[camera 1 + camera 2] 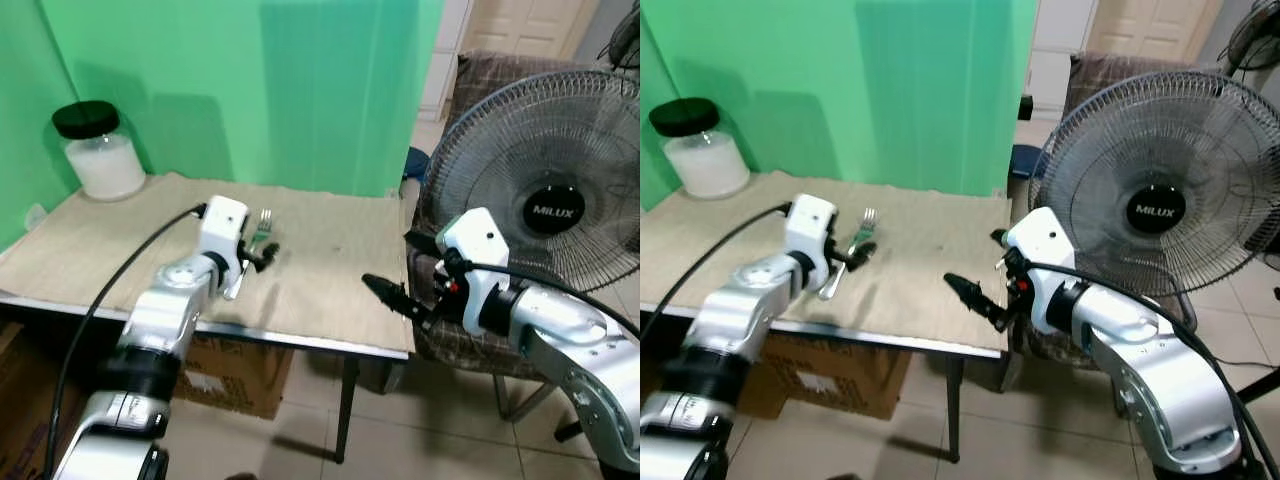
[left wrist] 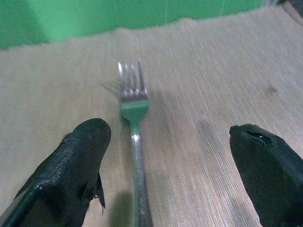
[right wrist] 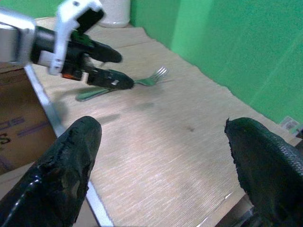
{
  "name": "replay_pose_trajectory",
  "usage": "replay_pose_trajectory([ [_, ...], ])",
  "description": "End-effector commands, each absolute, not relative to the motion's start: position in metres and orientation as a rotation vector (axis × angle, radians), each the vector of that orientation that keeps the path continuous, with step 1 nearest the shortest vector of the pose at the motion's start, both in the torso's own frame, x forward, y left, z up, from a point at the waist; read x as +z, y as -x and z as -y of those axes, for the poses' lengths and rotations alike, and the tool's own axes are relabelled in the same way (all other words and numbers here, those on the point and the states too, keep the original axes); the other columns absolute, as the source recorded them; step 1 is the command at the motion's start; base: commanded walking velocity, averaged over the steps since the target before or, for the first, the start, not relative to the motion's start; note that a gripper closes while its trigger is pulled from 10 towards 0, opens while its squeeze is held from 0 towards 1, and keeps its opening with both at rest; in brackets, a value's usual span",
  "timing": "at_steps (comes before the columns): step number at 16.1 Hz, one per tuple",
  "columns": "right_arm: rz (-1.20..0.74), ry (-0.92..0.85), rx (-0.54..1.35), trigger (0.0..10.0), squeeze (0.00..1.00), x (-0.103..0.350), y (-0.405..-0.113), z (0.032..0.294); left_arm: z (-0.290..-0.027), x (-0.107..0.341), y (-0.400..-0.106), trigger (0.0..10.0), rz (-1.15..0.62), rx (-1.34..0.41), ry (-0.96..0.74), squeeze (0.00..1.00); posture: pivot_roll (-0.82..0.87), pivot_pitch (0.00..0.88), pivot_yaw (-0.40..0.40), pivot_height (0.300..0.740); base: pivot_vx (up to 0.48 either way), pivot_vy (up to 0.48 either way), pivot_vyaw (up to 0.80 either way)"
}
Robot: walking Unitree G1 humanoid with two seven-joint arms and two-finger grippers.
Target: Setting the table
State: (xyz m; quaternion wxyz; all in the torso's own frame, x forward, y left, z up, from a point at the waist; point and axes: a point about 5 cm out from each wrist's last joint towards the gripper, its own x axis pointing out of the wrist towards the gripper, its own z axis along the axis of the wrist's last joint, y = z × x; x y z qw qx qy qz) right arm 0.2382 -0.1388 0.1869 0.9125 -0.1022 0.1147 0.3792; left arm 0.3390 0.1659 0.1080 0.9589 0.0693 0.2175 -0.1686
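Note:
A metal fork (image 2: pixel 132 109) lies on the beige cloth of the table (image 1: pixel 330 250), tines pointing toward the green wall. My left gripper (image 2: pixel 173 142) hovers low over the fork's handle (image 1: pixel 832 285). It is open, one black finger on each side of the handle and neither touching it. My right gripper (image 1: pixel 392 262) is open with nothing between its fingers. It hangs by the table's right front corner, pointing across the cloth toward the fork (image 3: pixel 151 78).
A glass jar (image 1: pixel 98 150) with a black lid and white contents stands at the back left of the table. A large MILUX fan (image 1: pixel 550 200) stands close on the right, before a chair (image 1: pixel 500 70). A cardboard box (image 1: pixel 235 375) sits under the table.

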Motion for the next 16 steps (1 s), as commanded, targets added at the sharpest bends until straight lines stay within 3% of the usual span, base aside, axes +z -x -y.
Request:
replay_pose_trajectory([
  [1, -0.22, 0.219, 0.805, 10.0, 0.0, 0.191, -0.237, 0.137, -0.163, 0.112, -0.343, 10.0, -0.428, -0.36, -0.145, 0.0, -0.12, 0.0, 0.019, 0.74, 0.0, 0.0, 0.0],
  [2, -0.223, 0.22, 0.817, 10.0, 0.0, 0.19, -0.235, 0.137, -0.164, 0.11, -0.345, 8.4, -0.433, -0.359, -0.147, 0.0, -0.12, 0.0, 0.023, 0.74, 0.0, 0.0, 0.0],
  [3, -0.231, 0.226, 0.832, 10.0, 0.0, 0.189, -0.232, 0.137, -0.167, 0.105, -0.351, 2.5, -0.459, -0.344, -0.166, 0.0, -0.13, 0.0, 0.032, 0.74, 0.0, 0.0, 0.0],
  [5, -0.232, 0.23, 0.839, 10.0, 0.0, 0.19, -0.23, 0.139, -0.172, 0.102, -0.356, 2.9, -0.484, -0.302, -0.187, 0.0, -0.14, 0.0, 0.038, 0.74, 0.0, 0.0, 0.0],
  [6, -0.232, 0.23, 0.84, 10.0, 0.0, 0.189, -0.229, 0.139, -0.172, 0.101, -0.357, 2.4, -0.49, -0.298, -0.186, 0.0, -0.14, 0.0, 0.039, 0.74, 0.0, 0.0, 0.0],
  [7, -0.236, 0.237, 0.849, 10.0, 0.0, 0.189, -0.227, 0.139, -0.173, 0.097, -0.357, 0.7, -0.515, -0.292, -0.179, 0.0, -0.15, 0.0, 0.04, 0.74, 0.0, 0.0, 0.0],
  [8, -0.239, 0.242, 0.86, 10.0, 0.0, 0.189, -0.225, 0.139, -0.174, 0.094, -0.358, 0.0, -0.53, -0.274, -0.161, 0.0, -0.15, 0.0, 0.041, 0.74, 0.0, 0.0, 0.0],
  [16, -0.263, 0.291, 0.925, 10.0, 0.0, 0.19, -0.221, 0.139, -0.176, 0.082, -0.359, 0.0, -0.614, -0.262, -0.089, 0.0, -0.16, 0.0, 0.032, 0.74, 0.0, 0.0, 0.0],
])
